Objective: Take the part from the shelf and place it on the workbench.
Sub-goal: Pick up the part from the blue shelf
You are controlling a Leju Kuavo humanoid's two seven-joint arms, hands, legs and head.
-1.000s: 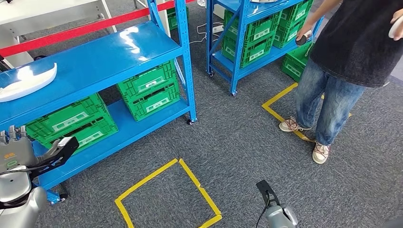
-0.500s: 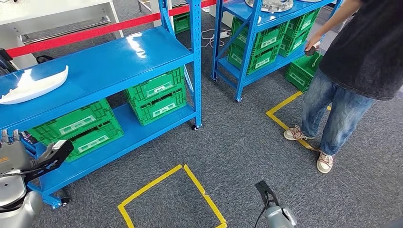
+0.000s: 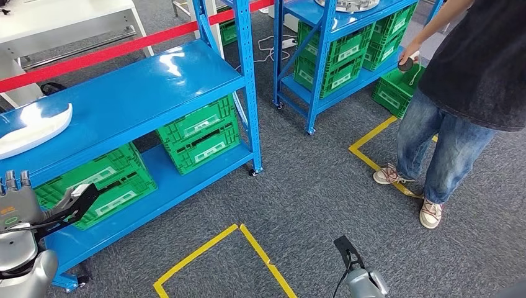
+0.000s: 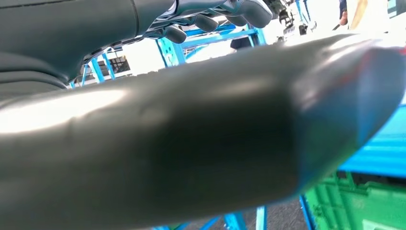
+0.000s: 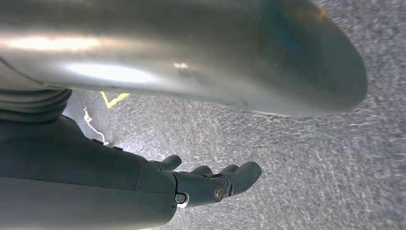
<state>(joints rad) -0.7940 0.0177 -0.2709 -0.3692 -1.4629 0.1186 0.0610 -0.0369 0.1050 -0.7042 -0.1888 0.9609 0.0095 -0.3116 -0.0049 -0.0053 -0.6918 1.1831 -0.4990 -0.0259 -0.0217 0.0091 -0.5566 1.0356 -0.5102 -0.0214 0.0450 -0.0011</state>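
The part (image 3: 28, 127) lies on the top shelf (image 3: 142, 87) of the near rack, beyond the left hand's fingers (image 3: 15, 181). Crates (image 3: 197, 131) sit on the lower shelf beneath it. A second rack (image 3: 338, 37) stands farther back to the right. A person (image 3: 462, 93) stands right of that rack. Floor tape (image 3: 217, 248) lies between both hands.

We record a white part (image 3: 28, 127) on the blue shelf (image 3: 130, 87) above our grey left hand (image 3: 15, 205), green crates (image 3: 198, 130) beyond it, yellow floor tape (image 3: 217, 248) beside it on grey carpet (image 3: 322, 186).
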